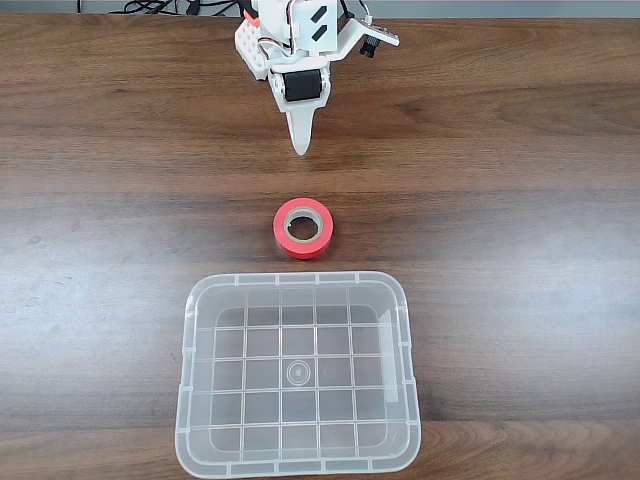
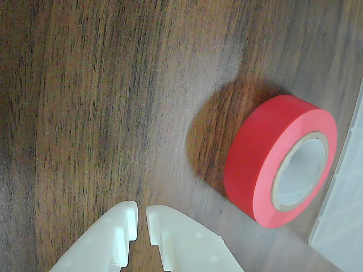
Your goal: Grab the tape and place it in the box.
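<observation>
One gripper (image 2: 142,218) enters the wrist view from the bottom edge, its two white fingertips nearly together with only a narrow slit between them and nothing held. Beyond it in that view lies bare wooden table (image 2: 85,102), then the red tape roll (image 2: 258,153), flat on the wood, grey-white core (image 2: 299,170) showing, just beside the clear box rim (image 2: 346,187) at the right edge. In the fixed view the gripper (image 1: 300,145) hangs above the table, apart from the tape (image 1: 303,228); the tape lies between gripper and box (image 1: 298,465), near the box's upper rim. The box is empty.

Judged risks: with the jaws this close, a descent would strike the roll's top or wall rather than straddle it, shoving it against the box rim. The roll lies off to one side of the fingertips in the wrist view, so an uncorrected approach may miss. A grip on one wall only may let the smooth roll slip or tip.
</observation>
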`<state>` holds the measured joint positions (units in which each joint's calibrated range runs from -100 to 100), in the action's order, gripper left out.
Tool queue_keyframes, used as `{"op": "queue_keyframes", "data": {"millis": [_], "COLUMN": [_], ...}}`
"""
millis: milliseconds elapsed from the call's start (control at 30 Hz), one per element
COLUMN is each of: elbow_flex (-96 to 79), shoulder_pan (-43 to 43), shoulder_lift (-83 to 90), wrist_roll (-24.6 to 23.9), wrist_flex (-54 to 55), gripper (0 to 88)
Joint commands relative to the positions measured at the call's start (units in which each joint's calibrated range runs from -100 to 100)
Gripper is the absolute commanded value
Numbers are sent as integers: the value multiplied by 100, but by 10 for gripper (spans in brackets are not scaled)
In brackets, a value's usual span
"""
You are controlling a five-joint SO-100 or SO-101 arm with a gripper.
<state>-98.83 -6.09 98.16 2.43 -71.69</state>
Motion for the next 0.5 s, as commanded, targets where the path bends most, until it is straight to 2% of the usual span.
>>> {"op": "queue_keyframes", "data": {"millis": [0, 467], "elbow_flex": [338, 338], "shoulder_pan": [-42, -42], "shoulder_lift": [64, 64], "wrist_roll": [10, -16], "wrist_flex": [-82, -82], "gripper": [11, 11]}}
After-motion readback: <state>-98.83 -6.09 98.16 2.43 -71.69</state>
